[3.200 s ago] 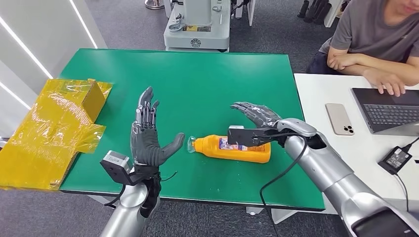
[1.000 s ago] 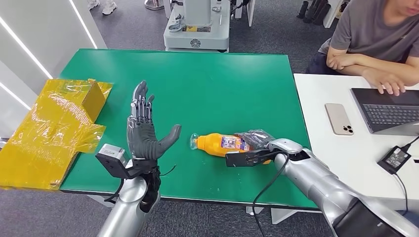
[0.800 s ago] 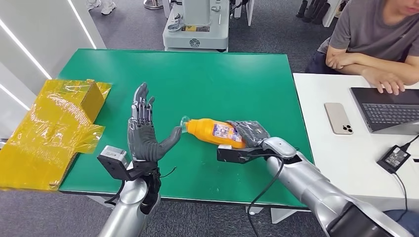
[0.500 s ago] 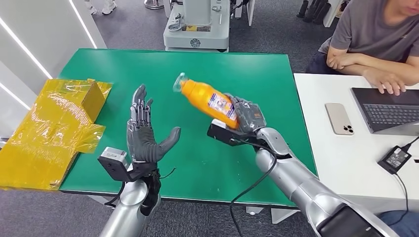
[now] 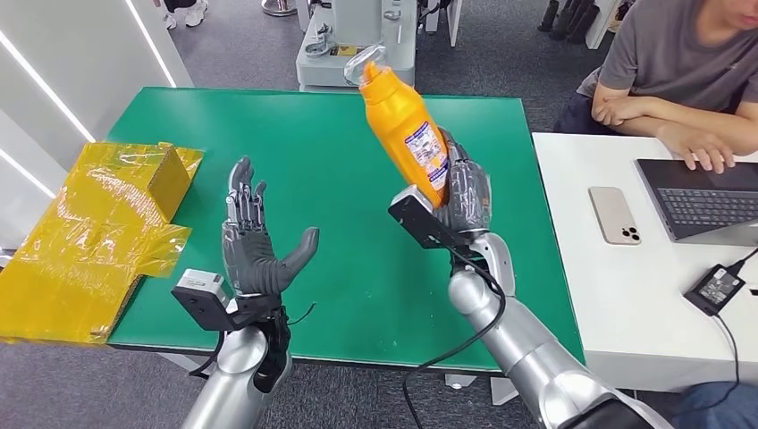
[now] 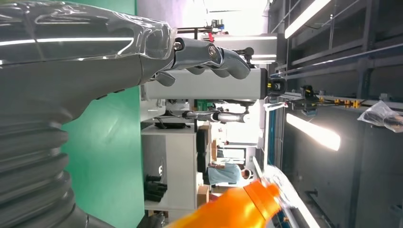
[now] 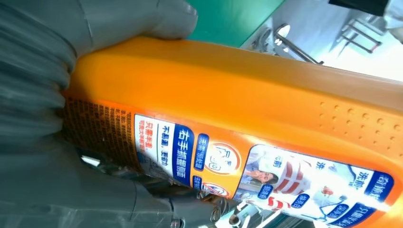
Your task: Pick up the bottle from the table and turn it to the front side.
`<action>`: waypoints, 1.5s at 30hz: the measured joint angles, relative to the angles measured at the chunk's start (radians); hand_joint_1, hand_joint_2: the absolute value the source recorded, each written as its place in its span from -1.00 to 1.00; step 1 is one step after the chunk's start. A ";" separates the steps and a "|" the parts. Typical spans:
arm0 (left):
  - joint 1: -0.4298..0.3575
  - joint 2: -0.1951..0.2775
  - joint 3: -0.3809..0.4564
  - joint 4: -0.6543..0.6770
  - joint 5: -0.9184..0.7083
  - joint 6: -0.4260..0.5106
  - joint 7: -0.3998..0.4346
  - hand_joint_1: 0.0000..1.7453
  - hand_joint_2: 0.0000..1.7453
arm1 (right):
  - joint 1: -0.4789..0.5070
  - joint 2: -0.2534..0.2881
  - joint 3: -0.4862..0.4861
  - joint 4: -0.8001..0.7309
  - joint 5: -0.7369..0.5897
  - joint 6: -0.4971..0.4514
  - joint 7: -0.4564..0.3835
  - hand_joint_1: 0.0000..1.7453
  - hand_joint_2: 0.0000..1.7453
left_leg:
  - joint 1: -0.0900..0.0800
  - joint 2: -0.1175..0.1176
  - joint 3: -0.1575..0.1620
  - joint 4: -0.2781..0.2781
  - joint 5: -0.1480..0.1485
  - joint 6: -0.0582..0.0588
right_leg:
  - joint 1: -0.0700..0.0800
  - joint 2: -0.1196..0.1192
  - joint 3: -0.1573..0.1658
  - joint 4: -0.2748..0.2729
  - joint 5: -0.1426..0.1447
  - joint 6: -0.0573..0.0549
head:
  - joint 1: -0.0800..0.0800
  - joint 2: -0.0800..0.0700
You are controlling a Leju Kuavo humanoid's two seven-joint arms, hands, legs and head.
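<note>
Over on the left, the yellow wrapped box [image 5: 98,237] is sitting at the worktop [image 5: 349,143] edge, well apart from the action, so that's not worrying me. Next along, the left robot hand [image 5: 255,246] is hovering above the green worktop with fingers spread and thumb out, holding nothing. Then the right robot hand [image 5: 460,192] is gripping the bottle [image 5: 407,134] around its lower body, up in the air over the worktop, tilted with the cap end leaning up and away toward the far side. What I'd be watching: the grip is sitting low on a tall smooth plastic bottle, so most of the weight is hanging above the fingers, and if the wrist rolls fast to bring the front label round, the bottle could be pivoting or sliding out and dropping onto the worktop. In the right wrist view the thumb is pressing one flat face while the label side is facing the camera, which looks like a fairly shallow hold to me. If a handover is coming, the open left robot hand could be knocking the neck instead of catching it.
</note>
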 joint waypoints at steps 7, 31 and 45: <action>0.007 -0.007 0.000 0.000 0.009 0.003 0.008 -1.00 1.00 | 0.081 0.025 -0.047 -0.075 -0.037 0.000 -0.138 1.00 1.00 | 0.000 0.000 0.000 0.000 0.000 0.000 | 0.000 0.000 0.000 0.000 0.000 0.000 | 0.000 0.000; 0.004 -0.005 0.000 0.047 -0.030 -0.165 0.058 -1.00 1.00 | 0.167 0.037 -0.047 -0.120 0.075 0.420 -0.226 1.00 1.00 | 0.000 0.000 0.000 0.000 0.000 0.000 | 0.000 0.000 0.000 0.000 0.000 0.000 | 0.000 0.000; -0.011 -0.004 0.000 0.061 -0.006 -0.147 0.058 -1.00 1.00 | 0.150 0.047 -0.032 -0.092 0.106 0.469 -0.263 1.00 1.00 | 0.000 0.000 0.000 0.000 0.000 0.000 | 0.000 0.000 0.000 0.000 0.000 0.000 | 0.000 0.000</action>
